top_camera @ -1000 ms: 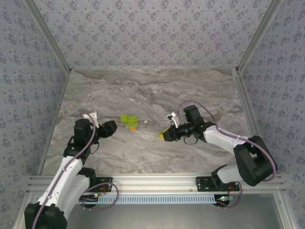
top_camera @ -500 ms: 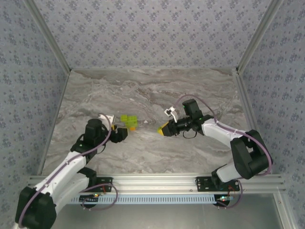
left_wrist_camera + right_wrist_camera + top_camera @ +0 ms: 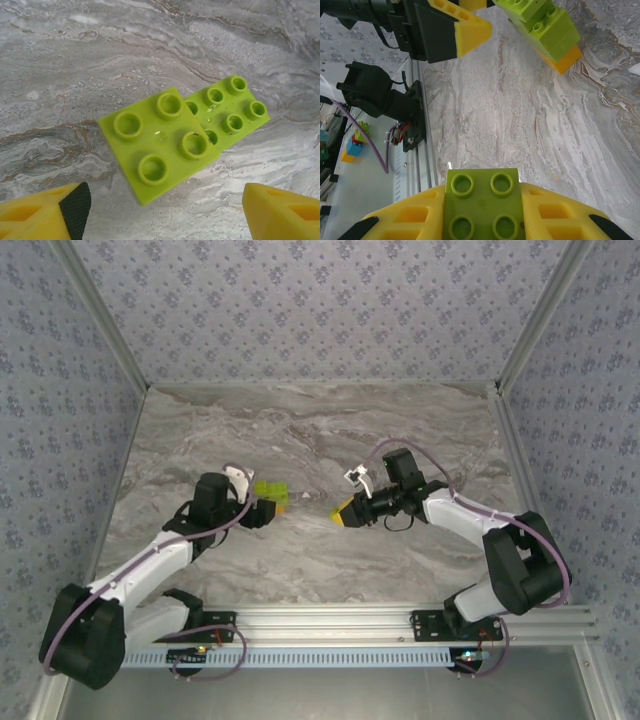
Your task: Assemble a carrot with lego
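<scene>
One green brick (image 3: 482, 206) in right hand (image 3: 342, 514), carrot (image 3: 547, 32) opposite.

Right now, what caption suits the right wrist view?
Right gripper holds a lime-green brick, facing the unfinished carrot and the left gripper.

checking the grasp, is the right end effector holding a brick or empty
Holding: a lime-green brick sits between the right end effector's yellow fingers.

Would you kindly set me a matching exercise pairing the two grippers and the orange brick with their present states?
Things:
1. left gripper
2. right gripper
3. orange brick

States:
a. joined to the lime-green stack
b. shut on a single lime-green brick
c. open

Pairs: 1-c, 2-b, 3-a.
</scene>
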{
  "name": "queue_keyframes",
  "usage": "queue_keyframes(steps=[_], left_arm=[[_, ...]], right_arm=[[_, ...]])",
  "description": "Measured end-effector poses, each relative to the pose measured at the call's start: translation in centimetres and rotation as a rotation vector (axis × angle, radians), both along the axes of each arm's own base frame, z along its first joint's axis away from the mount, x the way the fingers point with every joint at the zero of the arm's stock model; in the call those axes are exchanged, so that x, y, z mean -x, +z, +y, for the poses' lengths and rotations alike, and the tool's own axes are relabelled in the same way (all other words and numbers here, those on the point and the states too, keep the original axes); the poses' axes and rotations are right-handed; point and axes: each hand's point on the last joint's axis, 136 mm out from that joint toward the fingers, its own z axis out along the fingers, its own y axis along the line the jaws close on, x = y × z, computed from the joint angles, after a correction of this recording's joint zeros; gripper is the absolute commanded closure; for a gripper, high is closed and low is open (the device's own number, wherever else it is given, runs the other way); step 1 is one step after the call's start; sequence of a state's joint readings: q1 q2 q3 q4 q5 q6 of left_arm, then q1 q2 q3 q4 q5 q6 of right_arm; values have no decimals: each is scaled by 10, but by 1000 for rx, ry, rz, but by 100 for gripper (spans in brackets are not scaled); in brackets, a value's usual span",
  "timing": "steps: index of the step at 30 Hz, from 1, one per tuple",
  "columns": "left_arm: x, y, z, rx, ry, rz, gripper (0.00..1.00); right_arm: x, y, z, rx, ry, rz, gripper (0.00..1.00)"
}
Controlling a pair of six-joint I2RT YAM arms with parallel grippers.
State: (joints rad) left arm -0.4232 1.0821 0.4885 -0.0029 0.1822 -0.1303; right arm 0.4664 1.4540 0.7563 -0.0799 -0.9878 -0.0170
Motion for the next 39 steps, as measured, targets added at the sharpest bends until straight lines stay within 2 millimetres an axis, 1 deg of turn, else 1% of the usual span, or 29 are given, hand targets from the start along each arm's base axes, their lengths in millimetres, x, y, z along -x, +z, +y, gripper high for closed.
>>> queue_keyframes(steps=[6,10,19,26,29,35,36,37,39], left_arm=[[-6,1,-10,-24,-39,-5,18],[-12,-4,-16,-49,-65,5,18],[-20,-11,-22,-77,-96,15,19],[-23,-12,-26,-77,-113,14,29],[-22,-12,-28,-73,-126,15,36],[-17,-12,-36,-70,-158,14,43],[-16,-12,-37,-71,-164,15,43],[-15,-13,-39,-69,-169,18,41],[-13,-14,-40,-70,-178,24,34]], right_arm=[[0,1,0,-4,3,-1,77],[-1,1,-1,-4,-1,-1,77],[-2,1,-2,-5,-4,1,77],[-2,-2,-3,-4,-4,10,77],[-3,-3,-3,-3,-5,13,77],[-4,-3,-4,-2,-11,16,77],[-5,-3,-4,-2,-12,16,77],[-5,-3,-4,-2,-13,15,77],[-5,-3,-5,-2,-14,15,77]])
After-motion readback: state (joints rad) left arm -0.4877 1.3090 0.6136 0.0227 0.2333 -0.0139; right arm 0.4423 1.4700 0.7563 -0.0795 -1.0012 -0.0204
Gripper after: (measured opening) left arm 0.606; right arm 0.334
